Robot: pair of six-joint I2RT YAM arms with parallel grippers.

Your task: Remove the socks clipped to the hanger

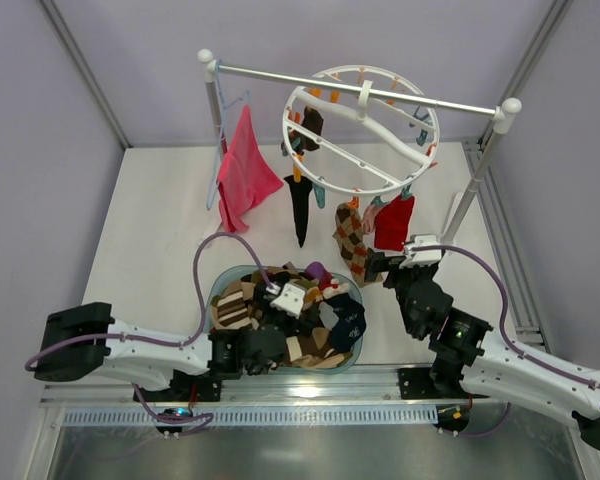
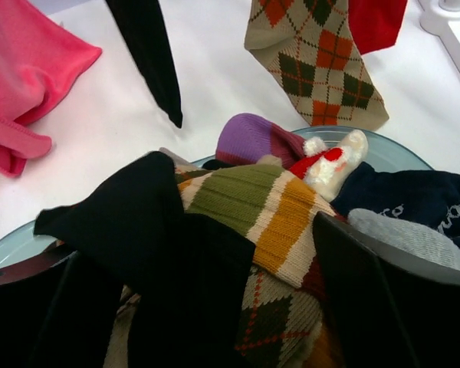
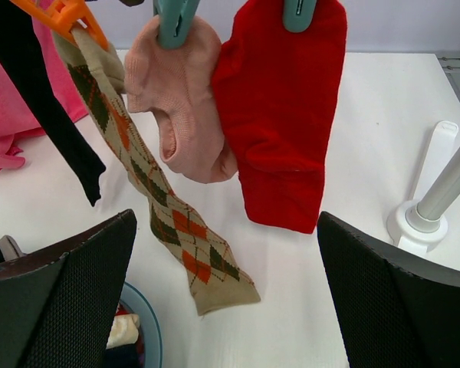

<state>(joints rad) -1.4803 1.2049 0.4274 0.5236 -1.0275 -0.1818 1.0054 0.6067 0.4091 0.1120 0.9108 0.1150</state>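
The white round hanger [image 1: 360,130] hangs from the rail. A black sock [image 1: 300,205], a dark brown sock [image 1: 311,124], an argyle brown/orange sock [image 1: 352,240] and a red sock [image 1: 393,222] are clipped to it. My right gripper [image 1: 405,255] is open and empty just in front of the red sock [image 3: 280,107] and the argyle sock [image 3: 161,207]; a peach sock [image 3: 184,100] hangs between them. My left gripper [image 1: 285,310] is open low over the sock pile in the basin. A loose black sock [image 2: 138,245] lies between its fingers.
A pale blue basin [image 1: 220,290] full of loose socks sits near the front. A pink cloth [image 1: 245,170] hangs at the rail's left. The metal rail [image 1: 360,88] stands on white posts; the right post's base [image 3: 418,226] is close to my right gripper.
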